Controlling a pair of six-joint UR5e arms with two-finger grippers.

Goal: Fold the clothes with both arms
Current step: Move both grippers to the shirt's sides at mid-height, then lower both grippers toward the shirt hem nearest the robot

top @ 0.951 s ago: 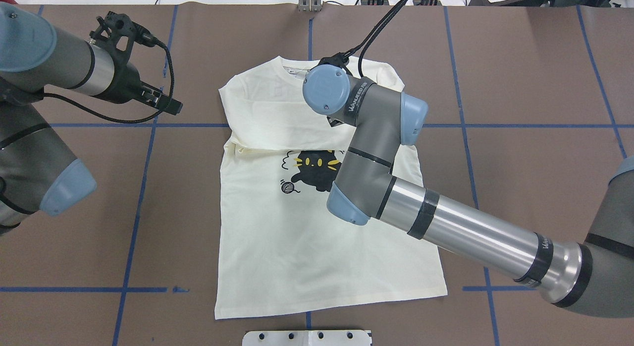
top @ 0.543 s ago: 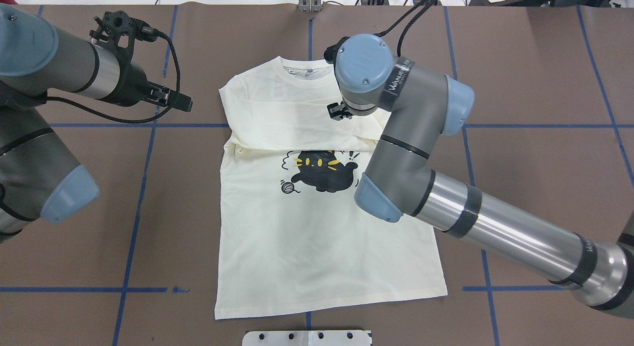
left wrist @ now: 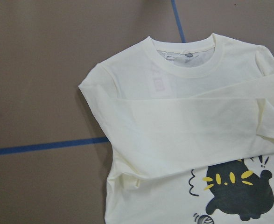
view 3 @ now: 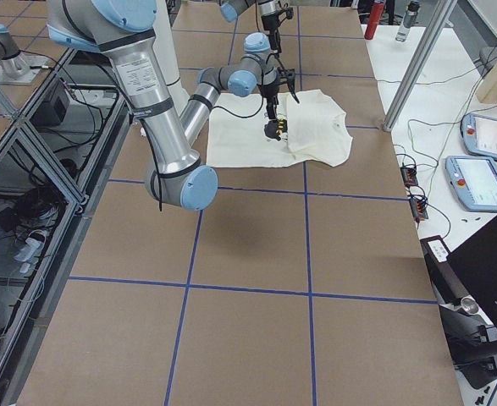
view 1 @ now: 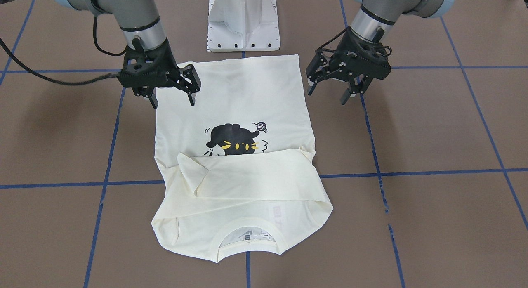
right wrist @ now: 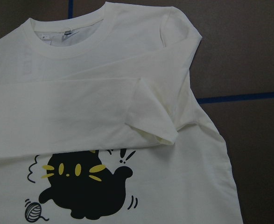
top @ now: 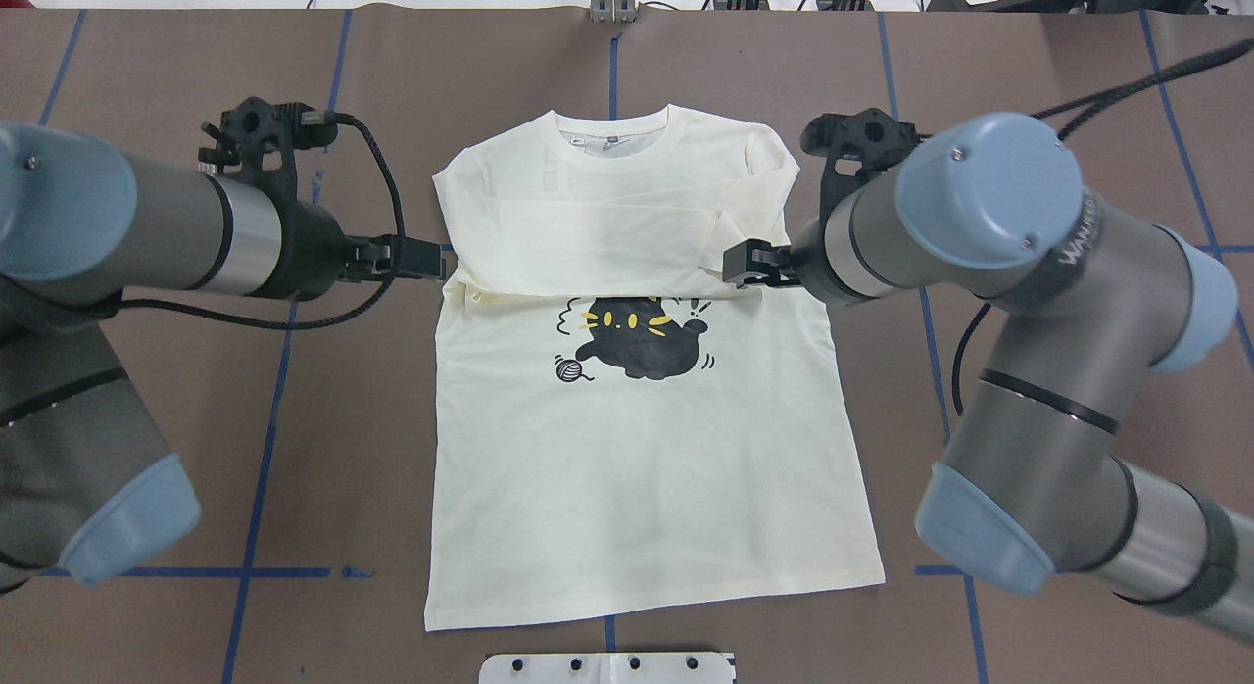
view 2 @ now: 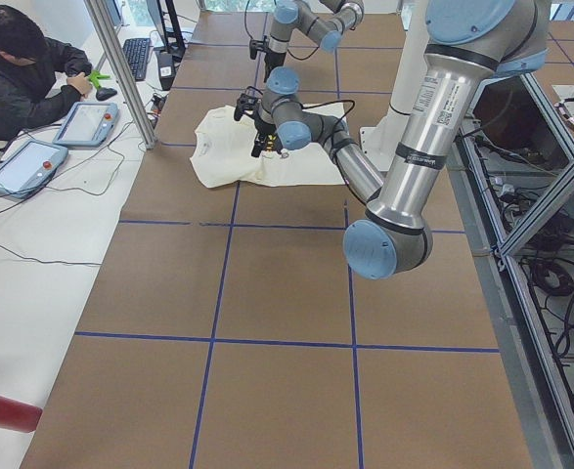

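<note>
The cream cat-print T-shirt (top: 637, 468) lies flat, print up, on the brown table (top: 441, 76), its sleeves (top: 588, 228) crossed over its chest; a pinch catching only the top layer could drag those sleeves loose. The left gripper (view 1: 328, 94) and right gripper (view 1: 173, 99) hang empty, jaws apart, flanking the shirt, whereas a second ago the right arm (top: 980, 204) reached over the chest and the left gripper stood well off.

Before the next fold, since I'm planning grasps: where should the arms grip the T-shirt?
Probably the T-shirt bottom hem corners, left gripper and right gripper each from its own side: it lies flat, sleeves folded across the chest, leaving only outer edges for the jaws.
</note>
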